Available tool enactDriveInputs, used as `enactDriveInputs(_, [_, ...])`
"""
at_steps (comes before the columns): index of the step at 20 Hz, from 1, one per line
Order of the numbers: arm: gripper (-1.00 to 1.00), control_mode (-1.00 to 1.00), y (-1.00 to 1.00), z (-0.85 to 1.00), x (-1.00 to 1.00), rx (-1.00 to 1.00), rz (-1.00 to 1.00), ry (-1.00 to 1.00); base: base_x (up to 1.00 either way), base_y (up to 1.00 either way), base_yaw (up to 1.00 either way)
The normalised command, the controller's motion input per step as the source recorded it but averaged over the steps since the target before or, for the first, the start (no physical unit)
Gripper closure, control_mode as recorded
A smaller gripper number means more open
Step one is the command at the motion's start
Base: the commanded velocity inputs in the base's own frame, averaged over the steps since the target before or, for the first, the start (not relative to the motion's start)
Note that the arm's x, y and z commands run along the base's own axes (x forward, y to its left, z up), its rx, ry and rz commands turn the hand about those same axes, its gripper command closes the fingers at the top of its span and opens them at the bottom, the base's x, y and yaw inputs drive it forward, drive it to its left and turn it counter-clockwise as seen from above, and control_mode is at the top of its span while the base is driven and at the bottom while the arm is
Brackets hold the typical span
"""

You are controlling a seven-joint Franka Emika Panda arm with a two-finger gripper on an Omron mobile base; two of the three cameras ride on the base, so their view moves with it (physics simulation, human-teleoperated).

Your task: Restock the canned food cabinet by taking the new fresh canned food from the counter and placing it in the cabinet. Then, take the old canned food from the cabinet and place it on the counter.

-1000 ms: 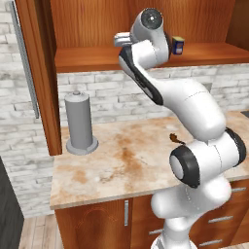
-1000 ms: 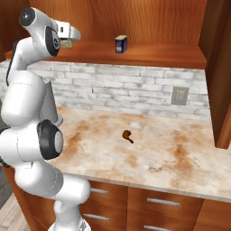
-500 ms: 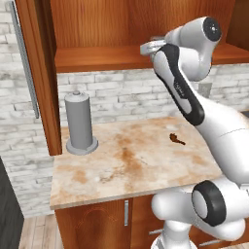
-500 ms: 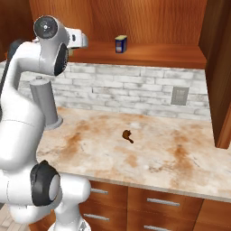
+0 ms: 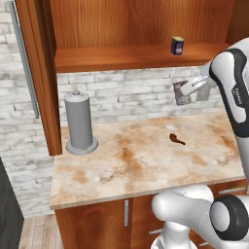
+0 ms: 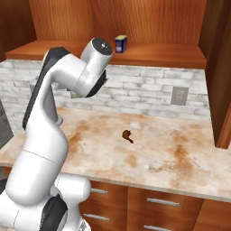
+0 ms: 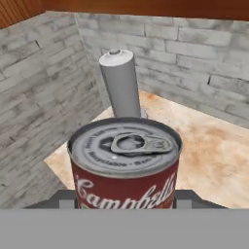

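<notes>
Above the blotchy counter (image 5: 146, 160) the end effector (image 5: 190, 90) clamps a silver-topped can (image 7: 125, 163) — red label, white script.

- Soup can (image 7: 125, 163): lower part cut off in hand view.
- Blue can (image 5: 177, 45) label: too small to read.
- Hand (image 5: 187, 92): fingers indistinct against can.

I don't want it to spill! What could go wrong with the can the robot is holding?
The old can hangs in the gripper above the counter; if it slips, it may fall and roll off. The tall grey cylinder stands ahead of the hand, so a move that way could bump it.
</notes>
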Motion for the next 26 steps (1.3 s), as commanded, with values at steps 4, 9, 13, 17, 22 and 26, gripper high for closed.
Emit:
enactDriveInputs(4, [1.0, -1.0, -0.14, -1.0, 0.18, 0.03, 0.22, 0.05, 0.0, 0.0, 0.0])
enactDriveInputs(9, [1.0, -1.0, 0.04, -1.0, 0.56, 0.14, 0.13, -0.02, 0.0, 0.0, 0.0])
enactDriveInputs(13, [1.0, -1.0, 0.36, -1.0, 0.46, 0.3, 0.05, -0.18, 0.0, 0.0, 0.0])
enactDriveInputs(17, [1.0, -1.0, 0.4, -0.81, 0.43, 0.05, 0.04, -0.13, 0.0, 0.0, 0.0])
enactDriveInputs(22, [1.0, -1.0, 0.44, -0.62, 0.27, 0.0, 0.01, -0.14, 0.0, 0.0, 0.0])
enactDriveInputs(26, [1.0, -1.0, 0.06, -0.69, 0.12, 0.0, 0.0, -0.06, 0.0, 0.0, 0.0])
